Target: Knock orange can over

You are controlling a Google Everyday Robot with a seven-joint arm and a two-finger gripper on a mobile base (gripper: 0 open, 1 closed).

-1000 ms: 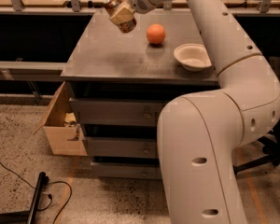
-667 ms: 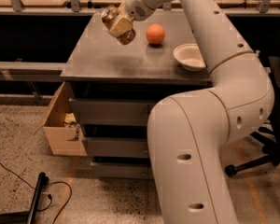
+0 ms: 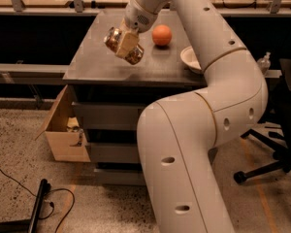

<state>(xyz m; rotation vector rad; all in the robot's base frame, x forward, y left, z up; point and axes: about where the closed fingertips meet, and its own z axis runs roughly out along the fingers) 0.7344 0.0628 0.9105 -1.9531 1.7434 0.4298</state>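
Camera view: The robot's white arm (image 3: pixel 203 110) sweeps up from the lower centre of the frame and bends back to the upper left, where its gripper (image 3: pixel 126 45) hangs over the grey metal-topped cabinet table (image 3: pixel 94 62). The tan fingers (image 3: pixel 128 41) are closed narrowly on the small shiny gold-orange and brown drink can (image 3: pixel 111 37), one pad lying across the can's middle.

The can is tilted, one end pointing to the upper left and the other to the lower right. It is raised off the tabletop, with a soft shadow on the surface below it.

Against the frame taken 0.7 seconds earlier, gripper and can sit lower in the picture, nearer the table's front edge, and the can leans in much the same way. The arm's thick lower section now fills more of the lower centre.

The smooth round orange fruit (image 3: pixel 162 35) keeps its place at upper centre, just right of the gripper and apart from the can. The shallow white bowl (image 3: pixel 189 57) also stays put, partly hidden behind the arm.

An open cardboard box (image 3: pixel 63 140) stands on the speckled floor at the left, beside the cabinet's drawers.
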